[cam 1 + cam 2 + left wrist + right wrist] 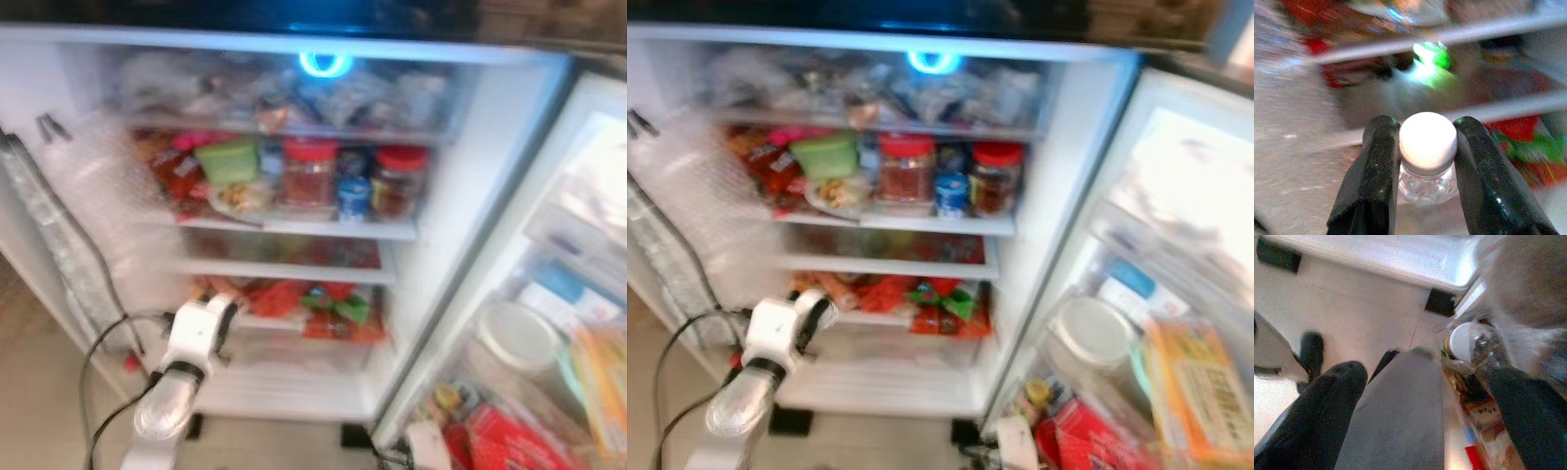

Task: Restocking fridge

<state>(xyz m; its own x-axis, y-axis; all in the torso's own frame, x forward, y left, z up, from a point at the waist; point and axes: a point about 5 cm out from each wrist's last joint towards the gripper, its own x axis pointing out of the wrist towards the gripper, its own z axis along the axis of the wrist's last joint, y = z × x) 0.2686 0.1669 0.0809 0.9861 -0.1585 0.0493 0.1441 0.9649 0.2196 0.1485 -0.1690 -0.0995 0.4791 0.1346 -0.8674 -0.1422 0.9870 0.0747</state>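
Now, left gripper point(1425, 161): clamping its two fingers on a small clear bottle point(1427, 181) just under the white cap point(1427, 137).
Bottle position: hanging before the fridge point(490, 176), facing the lower shelves.
Right gripper point(1425, 396): hanging over the floor point(1352, 313) by the door bins, fingers standing wide apart.

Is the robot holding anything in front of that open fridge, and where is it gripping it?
Its left hand pinches a small clear bottle by its white cap.
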